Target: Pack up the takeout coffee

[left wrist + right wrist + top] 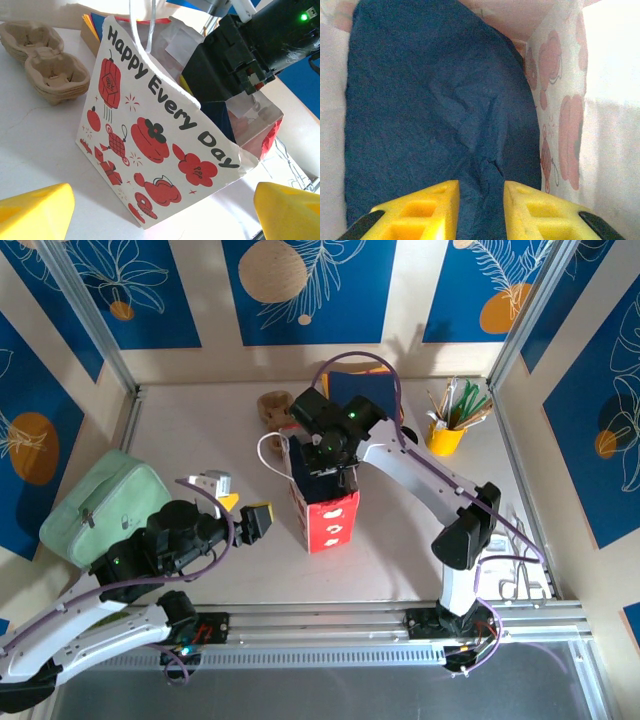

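The left gripper (243, 507) gapes wide, empty, beside the white-and-red printed paper bag (150, 140); the right gripper (481, 192) is inside it, slightly parted over crumpled dark-blue paper (435, 100), pinching nothing visible; where the paper cup lies, and its axis, I cannot tell.

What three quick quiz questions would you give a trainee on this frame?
1. True or false: the right gripper is inside the bag.
2. What lies directly under it? A) a dark blue sheet B) a black lid C) a stirrer
3. Fill in: the left gripper faces the bag with its jaws ___.
Key: 1 true; 2 A; 3 open.
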Available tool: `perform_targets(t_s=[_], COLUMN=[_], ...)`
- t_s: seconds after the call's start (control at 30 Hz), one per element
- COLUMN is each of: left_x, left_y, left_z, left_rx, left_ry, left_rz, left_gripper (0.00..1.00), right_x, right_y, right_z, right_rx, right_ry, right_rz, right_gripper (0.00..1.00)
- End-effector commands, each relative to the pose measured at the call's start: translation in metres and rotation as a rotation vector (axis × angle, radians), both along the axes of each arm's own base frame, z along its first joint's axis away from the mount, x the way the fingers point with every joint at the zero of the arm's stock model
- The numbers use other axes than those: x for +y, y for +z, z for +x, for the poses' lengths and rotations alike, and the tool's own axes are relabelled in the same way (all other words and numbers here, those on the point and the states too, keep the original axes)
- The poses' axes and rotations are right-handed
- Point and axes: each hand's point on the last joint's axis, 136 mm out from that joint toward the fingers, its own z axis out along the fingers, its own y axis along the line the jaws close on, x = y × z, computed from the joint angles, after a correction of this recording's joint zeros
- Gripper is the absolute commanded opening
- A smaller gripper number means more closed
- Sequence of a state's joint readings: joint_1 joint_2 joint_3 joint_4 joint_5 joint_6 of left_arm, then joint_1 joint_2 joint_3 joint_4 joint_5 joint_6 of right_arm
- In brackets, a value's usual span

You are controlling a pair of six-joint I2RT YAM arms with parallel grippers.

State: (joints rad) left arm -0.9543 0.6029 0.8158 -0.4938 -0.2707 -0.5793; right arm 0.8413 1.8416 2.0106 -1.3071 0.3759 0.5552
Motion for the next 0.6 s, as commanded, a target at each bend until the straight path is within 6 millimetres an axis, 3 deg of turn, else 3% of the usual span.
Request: perform_targets(t_s=[0.0, 0.17, 0.4, 0.57], left_x=[-0.002, -0.002, 0.001, 0.004], left_y=[0.001, 0.003, 0.003, 0.005], left_z=[0.000, 0.000, 0.001, 0.003], left_rx=[-0.004, -0.009, -0.013, -0.022], left_ry=[-0.002, -0.002, 0.009, 0.024], left_rz=[-0.022, -0.022, -0.012, 0.002], left_gripper=[0.92, 0.92, 0.92, 0.93], right_x=[-0.001, 0.005, 0.021, 0.016], right_y=[0.023, 0.038, 0.075, 0.102], right_z=[-0.010, -0.014, -0.035, -0.047], right_rx=[-0.009, -0.025, -0.031, -0.082], right_ry=[-0.005, 0.017, 0.121, 0.159], right_rz=[0.055, 0.117, 0.313, 0.382], right_gripper=[0.31, 0.31, 0.35, 0.40])
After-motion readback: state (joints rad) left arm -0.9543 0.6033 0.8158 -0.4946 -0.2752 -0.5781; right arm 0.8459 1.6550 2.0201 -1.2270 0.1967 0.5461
